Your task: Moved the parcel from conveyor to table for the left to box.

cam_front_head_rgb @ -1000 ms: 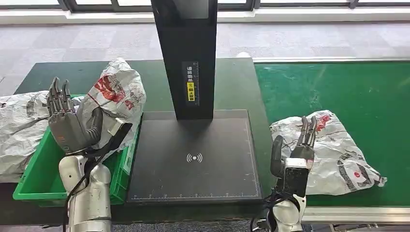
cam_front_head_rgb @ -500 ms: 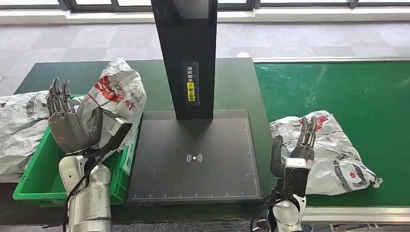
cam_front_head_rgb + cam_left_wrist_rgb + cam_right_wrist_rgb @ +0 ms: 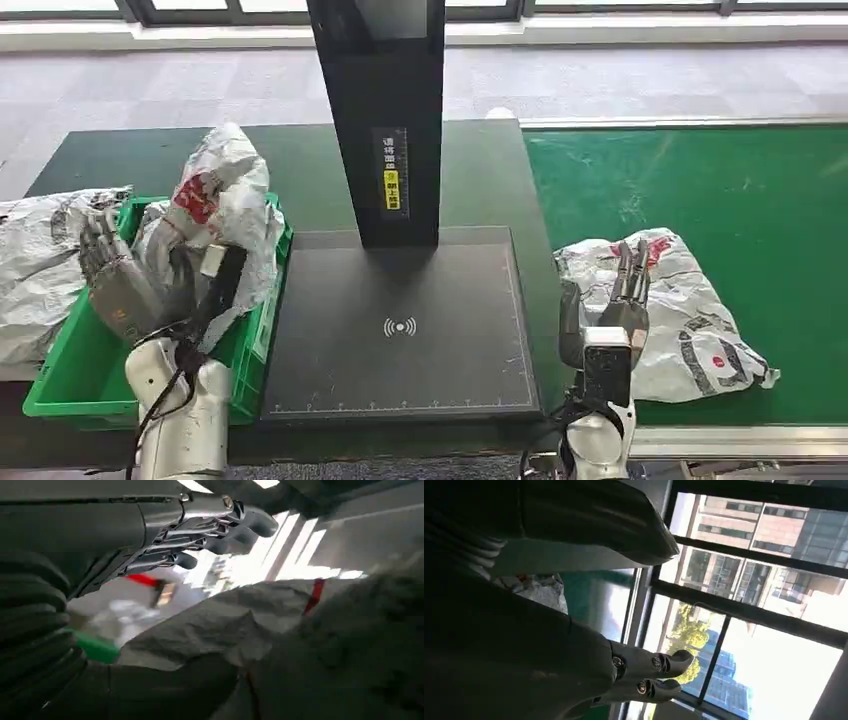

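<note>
Parcel (image 3: 680, 310) lies crumpled on the green conveyor (image 3: 720, 180), just right of the black scanner platform (image 3: 400, 330), as the right hand (image 3: 612, 305) stands beside it, fingers straight and holding nothing. The left hand (image 3: 125, 280) presses against another bagged parcel (image 3: 225, 210) propped in the green bin (image 3: 70, 370); whether it grips is unclear. The slack, slippery wrapping could slide from a shallow grasp, and the propped bag looks liable to topple out of the bin.

Contactless-wave sign — on black pad (image 3: 400, 327).
</note>
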`<act>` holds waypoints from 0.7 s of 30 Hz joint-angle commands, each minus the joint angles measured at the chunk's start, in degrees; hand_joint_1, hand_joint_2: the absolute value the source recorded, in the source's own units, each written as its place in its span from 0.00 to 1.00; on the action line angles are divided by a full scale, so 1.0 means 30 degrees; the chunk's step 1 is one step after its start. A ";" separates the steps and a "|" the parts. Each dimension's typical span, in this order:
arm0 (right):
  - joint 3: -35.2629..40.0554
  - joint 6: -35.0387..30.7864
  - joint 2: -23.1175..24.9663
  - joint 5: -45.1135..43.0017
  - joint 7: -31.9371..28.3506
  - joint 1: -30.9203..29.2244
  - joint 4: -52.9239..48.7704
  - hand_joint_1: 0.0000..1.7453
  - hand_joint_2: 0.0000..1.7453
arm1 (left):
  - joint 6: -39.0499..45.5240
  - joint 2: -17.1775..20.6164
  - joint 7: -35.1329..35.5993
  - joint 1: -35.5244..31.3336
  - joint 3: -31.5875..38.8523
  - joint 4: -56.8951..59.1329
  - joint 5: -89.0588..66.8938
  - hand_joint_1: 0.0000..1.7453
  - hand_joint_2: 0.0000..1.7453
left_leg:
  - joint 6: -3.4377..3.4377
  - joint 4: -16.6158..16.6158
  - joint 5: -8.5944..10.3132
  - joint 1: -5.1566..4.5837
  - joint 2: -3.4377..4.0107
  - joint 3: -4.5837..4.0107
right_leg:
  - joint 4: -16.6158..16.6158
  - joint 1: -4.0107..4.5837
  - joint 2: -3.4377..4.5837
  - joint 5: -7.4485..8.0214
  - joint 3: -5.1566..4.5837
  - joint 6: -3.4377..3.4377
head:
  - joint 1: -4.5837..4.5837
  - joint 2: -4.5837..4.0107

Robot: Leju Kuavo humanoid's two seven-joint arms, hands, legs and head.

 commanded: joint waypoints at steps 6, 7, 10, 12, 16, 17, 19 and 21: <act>-0.3022 0.0747 0.1035 0.0543 0.0007 -0.0830 0.1504 0.00 0.00 | -0.0007 -0.0449 -0.2468 0.0439 0.1711 -0.0003 -0.0929 0.00 1.00 | 0.0025 -0.0017 -0.0014 -0.0007 0.0045 0.0053 | -0.0019 0.0014 -0.0092 -0.0023 0.0074 -0.0029 | 0.0000 0.0000; -0.3026 0.0760 0.1035 0.0562 0.0007 -0.0851 0.1518 0.00 0.00 | -0.0007 -0.0540 -0.2732 0.0465 0.1764 -0.0208 -0.0803 0.00 1.00 | 0.0029 -0.0025 -0.0017 -0.0007 0.0073 0.0067 | -0.0027 0.0018 -0.0099 -0.0023 0.0084 -0.0038 | 0.0000 0.0000; -0.3077 0.0754 0.1035 0.0559 0.0007 -0.0900 0.1564 0.00 0.00 | -0.0007 -0.0781 -0.3173 0.0362 0.2022 -0.0425 -0.0826 0.00 1.00 | 0.0018 -0.0019 -0.0009 -0.0005 0.0024 0.0045 | -0.0018 0.0013 -0.0123 -0.0024 0.0072 -0.0033 | 0.0000 0.0000; -0.3091 0.0744 0.1035 0.0563 0.0007 -0.0904 0.1574 0.00 0.00 | -0.0007 -0.0820 -0.3285 0.0345 0.2055 -0.0493 -0.0787 0.00 1.00 | 0.0018 -0.0017 -0.0012 0.0001 0.0027 0.0050 | -0.0021 0.0023 -0.0130 -0.0024 0.0079 -0.0036 | 0.0000 0.0000; -0.3135 0.0579 0.1002 0.0562 0.0007 -0.0772 0.1482 0.00 0.00 | -0.0007 -0.1530 -0.6197 0.0071 0.2681 -0.0905 0.1094 0.00 1.00 | 0.0021 -0.0016 -0.0011 -0.0001 0.0026 0.0052 | -0.0021 0.0024 -0.0138 -0.0026 0.0081 -0.0035 | 0.0000 0.0000; -0.3135 0.0579 0.1002 0.0562 0.0007 -0.0772 0.1482 0.00 0.00 | -0.0007 -0.1530 -0.6197 0.0071 0.2681 -0.0905 0.1094 0.00 1.00 | 0.0013 -0.0004 -0.0004 0.0001 -0.0016 0.0016 | -0.0010 0.0016 -0.0118 -0.0021 0.0049 -0.0023 | 0.0000 0.0000; -0.3135 0.0579 0.1002 0.0562 0.0007 -0.0772 0.1482 0.00 0.00 | -0.0007 -0.1530 -0.6197 0.0071 0.2681 -0.0905 0.1094 0.00 1.00 | 0.0022 -0.0014 -0.0009 0.0001 0.0016 0.0047 | -0.0023 0.0027 -0.0141 -0.0025 0.0078 -0.0031 | 0.0000 0.0000; -0.3135 0.0579 0.1002 0.0562 0.0007 -0.0772 0.1482 0.00 0.00 | -0.0007 -0.1530 -0.6197 0.0071 0.2681 -0.0905 0.1094 0.00 1.00 | 0.0026 -0.0017 -0.0010 -0.0005 0.0019 0.0059 | -0.0023 0.0023 -0.0152 -0.0029 0.0086 -0.0034 | 0.0000 0.0000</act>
